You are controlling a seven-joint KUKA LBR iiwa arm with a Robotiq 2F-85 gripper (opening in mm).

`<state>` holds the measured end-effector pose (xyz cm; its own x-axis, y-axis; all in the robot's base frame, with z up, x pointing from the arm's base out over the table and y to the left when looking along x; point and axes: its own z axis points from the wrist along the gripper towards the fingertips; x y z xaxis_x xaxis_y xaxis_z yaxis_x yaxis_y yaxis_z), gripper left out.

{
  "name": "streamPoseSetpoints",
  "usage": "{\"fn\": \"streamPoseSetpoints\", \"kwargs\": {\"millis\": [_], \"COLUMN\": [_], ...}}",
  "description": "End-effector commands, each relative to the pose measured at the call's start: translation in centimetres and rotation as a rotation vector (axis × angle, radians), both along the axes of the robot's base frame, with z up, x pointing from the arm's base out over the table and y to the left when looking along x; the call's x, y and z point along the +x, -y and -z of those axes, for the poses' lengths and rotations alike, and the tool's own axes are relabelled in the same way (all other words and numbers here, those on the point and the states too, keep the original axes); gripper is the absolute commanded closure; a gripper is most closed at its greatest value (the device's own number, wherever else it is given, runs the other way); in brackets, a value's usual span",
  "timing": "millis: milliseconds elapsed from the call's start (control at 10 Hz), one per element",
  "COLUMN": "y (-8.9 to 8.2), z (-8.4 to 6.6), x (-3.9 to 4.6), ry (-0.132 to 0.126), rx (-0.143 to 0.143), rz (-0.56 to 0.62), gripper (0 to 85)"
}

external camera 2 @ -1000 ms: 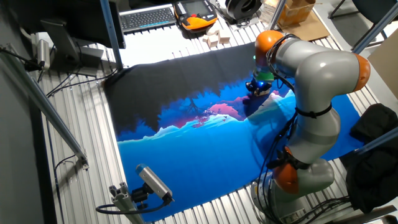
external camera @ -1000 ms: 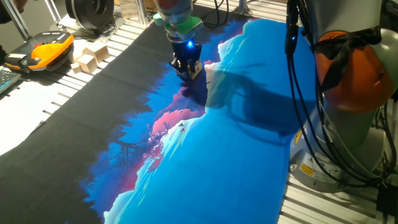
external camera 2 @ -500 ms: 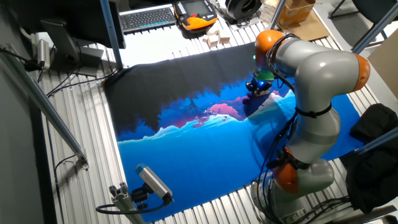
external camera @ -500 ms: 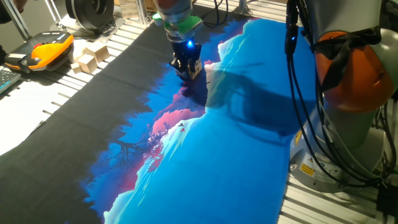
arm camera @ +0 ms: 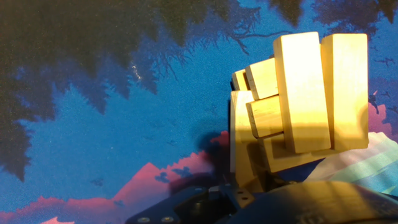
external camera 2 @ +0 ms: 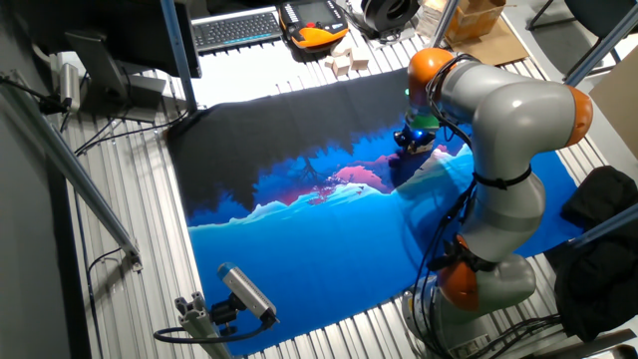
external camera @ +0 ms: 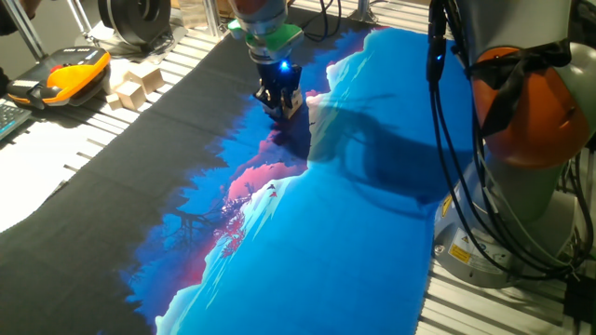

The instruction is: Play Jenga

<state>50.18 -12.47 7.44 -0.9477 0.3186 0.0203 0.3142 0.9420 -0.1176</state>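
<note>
The Jenga tower (arm camera: 298,99) fills the right of the hand view: pale wooden blocks in crosswise layers, two long blocks on top, standing on the printed mat. In one fixed view only a tan sliver of the tower (external camera: 298,105) shows beside my gripper (external camera: 281,104), which is down at the mat, right against it. In the other fixed view the gripper (external camera 2: 415,141) hides the tower. Only the dark gripper body (arm camera: 249,202) shows at the bottom of the hand view. The fingertips are hidden, so I cannot tell how the jaws stand.
A blue, black and pink landscape mat (external camera: 307,233) covers the table. Chunky pale wooden cubes (external camera: 135,86) sit grouped at the far left beside an orange pendant (external camera: 73,74). The cubes (external camera 2: 344,63) lie near a keyboard (external camera 2: 237,28). My arm's base (external camera: 521,121) stands at right.
</note>
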Motion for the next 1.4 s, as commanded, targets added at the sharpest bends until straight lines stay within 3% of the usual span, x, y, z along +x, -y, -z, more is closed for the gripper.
{"fn": "streamPoseSetpoints", "kwargs": {"millis": [0, 1300], "y": [-0.01, -0.33], "z": [0.01, -0.01], "x": [-0.01, 0.03], "ry": [-0.002, 0.001], "rx": [0.001, 0.005], "rz": [0.0, -0.001], "gripper": [85.0, 85.0]}}
